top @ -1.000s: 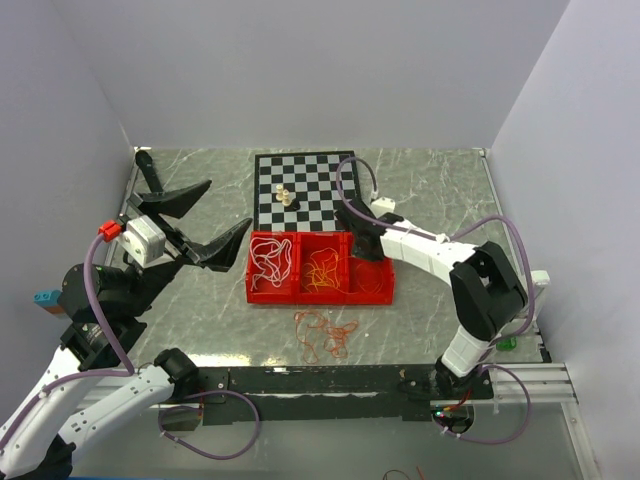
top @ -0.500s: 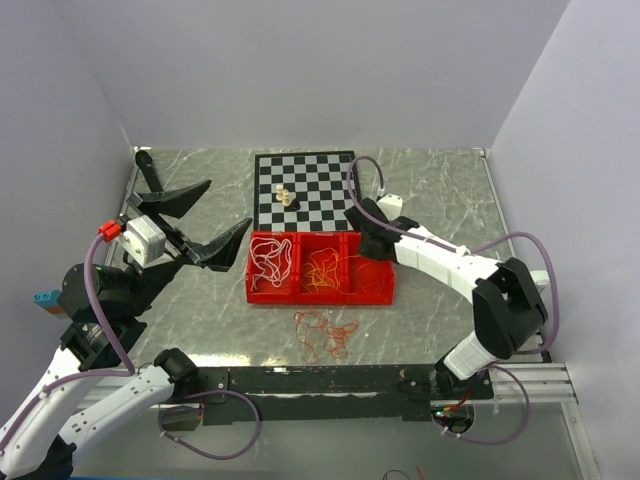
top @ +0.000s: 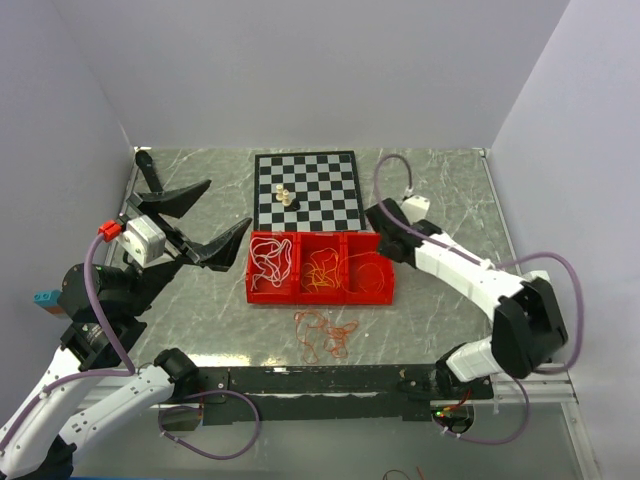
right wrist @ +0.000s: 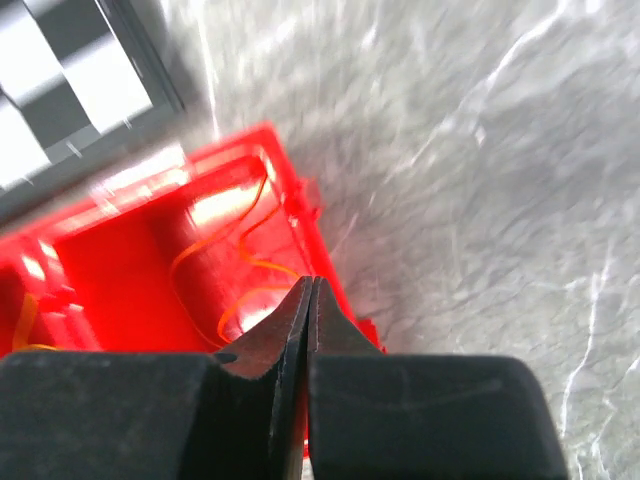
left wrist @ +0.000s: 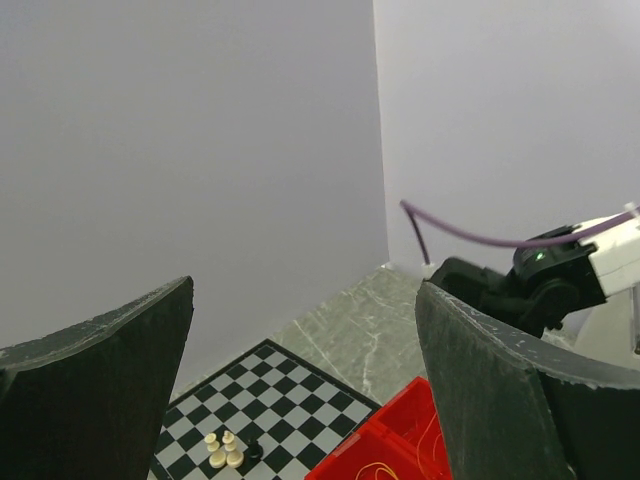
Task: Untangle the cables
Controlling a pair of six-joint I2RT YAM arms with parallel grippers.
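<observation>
Loose tangle: red-orange cables [top: 325, 335] lie knotted just before the tray [top: 300, 298], seemingly unsorted.
Tray: white cables [top: 270, 263], yellow-orange cables [top: 322, 270] and orange strand [top: 372, 272] in separate compartments, apparently colour-sorted.
Right gripper [right wrist: 308, 290]: pinched together, empty, over the tray's right end.
Left gripper [top: 228, 205]: spread wide, raised aside, likely waiting.

1. The right end effector [right wrist: 308, 290] is black; the tray [right wrist: 120, 280] under its tips is glossy red, with a thin red-orange cable [right wrist: 205, 240] in that compartment.
2. To its right, the worktop [right wrist: 480, 180] is grey-green with pale marble veining.
3. To its left, the other compartments hold a yellow-orange cable [top: 322, 270] and a white cable [top: 270, 262].
4. Also to its left, the chessboard [top: 320, 185] has black-and-white checks and a black border; it carries cream pieces [top: 282, 193] and one black piece [top: 284, 204].
5. The left end effector [top: 228, 203] is black.
6. Nearer the arm bases than either end effector lies a red-orange tangle [top: 325, 333].
7. The hoses [top: 395, 165] are purple.
</observation>
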